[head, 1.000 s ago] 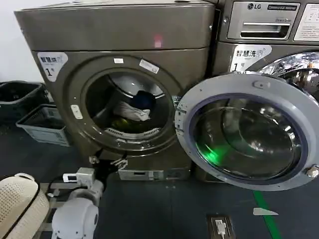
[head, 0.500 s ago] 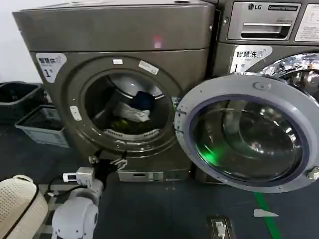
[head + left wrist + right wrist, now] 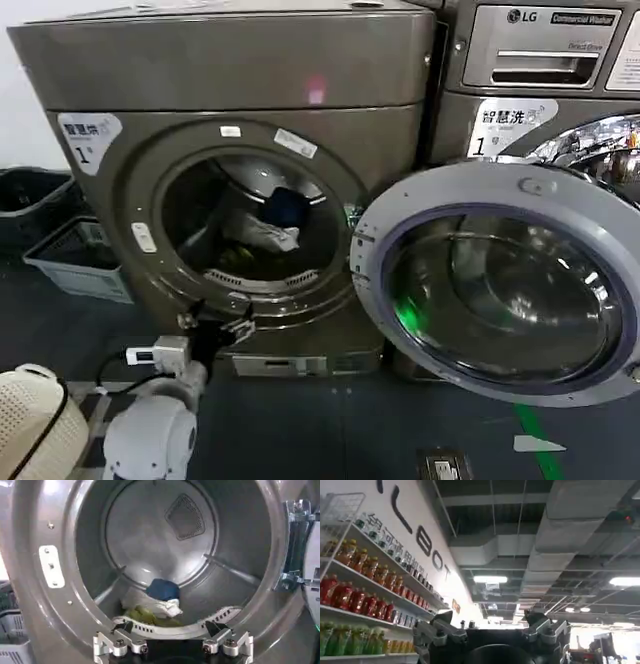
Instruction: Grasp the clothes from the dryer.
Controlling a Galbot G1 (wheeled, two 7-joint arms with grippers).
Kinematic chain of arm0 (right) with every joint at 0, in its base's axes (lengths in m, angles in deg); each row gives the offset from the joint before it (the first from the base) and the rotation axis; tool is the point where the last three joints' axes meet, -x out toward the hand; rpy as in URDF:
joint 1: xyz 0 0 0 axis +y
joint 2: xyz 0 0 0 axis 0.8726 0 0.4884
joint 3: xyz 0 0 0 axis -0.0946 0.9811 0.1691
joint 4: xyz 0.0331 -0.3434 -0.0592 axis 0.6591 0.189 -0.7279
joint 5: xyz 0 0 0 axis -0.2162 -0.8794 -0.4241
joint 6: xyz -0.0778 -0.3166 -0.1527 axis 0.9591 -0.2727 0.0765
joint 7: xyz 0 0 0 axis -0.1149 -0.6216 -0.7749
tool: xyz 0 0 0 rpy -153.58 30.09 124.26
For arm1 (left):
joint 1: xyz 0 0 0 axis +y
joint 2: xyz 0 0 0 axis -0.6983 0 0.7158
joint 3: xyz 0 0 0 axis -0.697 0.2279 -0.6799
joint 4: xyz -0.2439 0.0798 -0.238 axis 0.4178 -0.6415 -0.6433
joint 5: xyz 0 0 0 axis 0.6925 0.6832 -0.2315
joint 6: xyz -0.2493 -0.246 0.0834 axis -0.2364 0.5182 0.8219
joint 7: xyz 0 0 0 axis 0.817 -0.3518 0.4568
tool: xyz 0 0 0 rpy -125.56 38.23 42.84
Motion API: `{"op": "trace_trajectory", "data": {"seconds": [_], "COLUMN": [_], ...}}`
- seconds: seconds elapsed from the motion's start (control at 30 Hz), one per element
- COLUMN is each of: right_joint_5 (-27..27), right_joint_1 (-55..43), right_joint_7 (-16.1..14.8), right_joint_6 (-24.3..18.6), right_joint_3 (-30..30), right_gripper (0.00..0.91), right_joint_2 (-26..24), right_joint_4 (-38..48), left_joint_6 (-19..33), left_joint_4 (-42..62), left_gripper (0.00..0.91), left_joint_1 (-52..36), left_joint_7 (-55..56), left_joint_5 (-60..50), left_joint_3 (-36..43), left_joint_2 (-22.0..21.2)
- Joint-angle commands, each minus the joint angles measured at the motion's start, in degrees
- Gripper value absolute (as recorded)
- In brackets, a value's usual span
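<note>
Clothes (image 3: 262, 228) lie heaped at the bottom of the dryer's (image 3: 230, 70) drum, the navy piece (image 3: 162, 588) atop the white-grey one (image 3: 150, 602) and the yellow-green one (image 3: 142, 615) nearest the porthole lip, while our left gripper (image 3: 215, 327) hangs open just below that lip, outside the drum. We judge the main risk to be the fingers catching the lip or the lint grille on the way in, or closing on only the top garment so the rest stays behind. Our right gripper (image 3: 490, 630) points up at the ceiling, away from the dryer, fingers spread with nothing between them.
</note>
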Motion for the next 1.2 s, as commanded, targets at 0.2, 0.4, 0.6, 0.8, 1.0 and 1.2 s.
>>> {"op": "trace_trajectory", "data": {"seconds": [0.2,0.4,0.6,0.8,1.0,1.2], "right_joint_5": [0.1,0.0,0.0,0.0,0.0,0.0], "right_joint_1": [0.1,0.2,0.1,0.3,0.7,0.5], "right_joint_7": [0.0,0.0,0.0,0.0,-0.1,-0.1], "right_joint_6": [0.1,0.1,0.1,0.1,-0.1,0.0], "right_joint_3": [-0.1,-0.1,0.2,-0.1,-0.3,0.0], "right_gripper": [0.907,0.907,0.907,0.907,0.907,0.907], "right_joint_2": [0.1,0.3,0.6,0.5,0.9,1.1], "right_joint_4": [0.0,0.0,-0.3,0.1,0.4,0.2], "left_joint_6": [-2.8,-2.8,-2.8,-2.8,-2.8,-2.8], "left_joint_4": [0.2,0.4,0.5,0.6,0.8,0.7], "left_gripper": [0.907,0.907,0.907,0.907,0.907,0.907], "left_joint_1": [0.0,-0.1,-0.1,-0.4,-0.2,0.2], "left_joint_7": [-0.1,-0.1,-0.4,-0.4,-0.3,-0.2], "left_joint_5": [-0.2,-0.2,-0.2,-0.2,-0.3,-0.4], "left_joint_3": [0.0,0.1,0.0,0.0,0.0,0.2], "left_joint_2": [0.1,0.0,0.0,0.0,-0.1,-0.1]}}
